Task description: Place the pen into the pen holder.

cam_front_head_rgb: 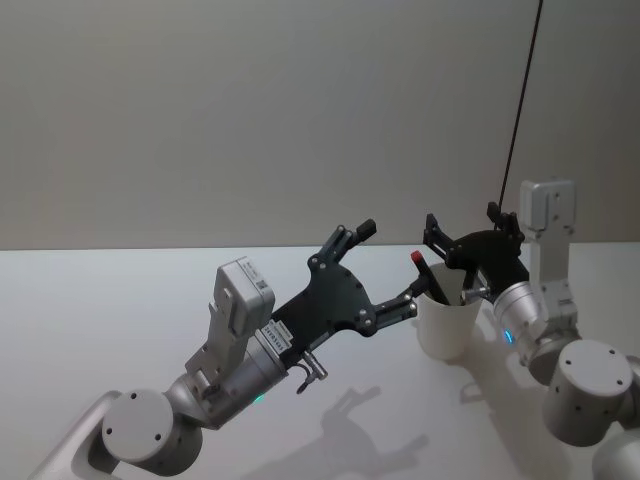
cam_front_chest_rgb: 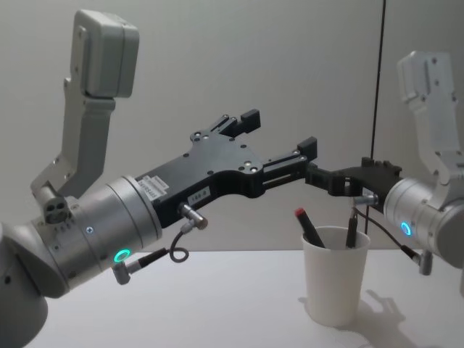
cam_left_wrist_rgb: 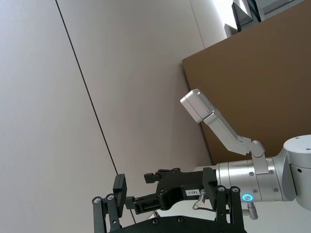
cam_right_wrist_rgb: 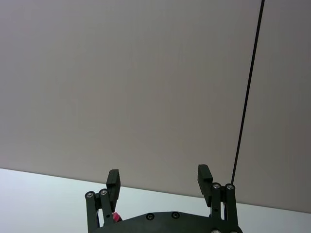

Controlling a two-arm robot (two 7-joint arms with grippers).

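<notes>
So the white paper cup [cam_front_head_rgb: 445, 322] sits upright on the white table [cam_front_head_rgb: 120, 300], right of centre in the head view and lower right in the chest view [cam_front_chest_rgb: 335, 275]. A dark pen with a red tip [cam_front_chest_rgb: 308, 228] is leaning inside it, tip poking up over the rim, and there's a second dark pen [cam_front_chest_rgb: 351, 230] standing in there too, on the right side of the cup.

The left claw [cam_front_head_rgb: 388, 270] reaches in from the lower left of the head view and hangs up in the air just left of the cup, fingers spread wide with nothing between them. In the chest view one of its fingers [cam_front_chest_rgb: 308, 147] sits above the cup.

The right claw [cam_front_head_rgb: 472, 228] hovers just above and behind the cup, also wide open and empty; its own wrist view [cam_right_wrist_rgb: 159, 178] shows both fingers apart against the grey wall [cam_right_wrist_rgb: 146, 73].
</notes>
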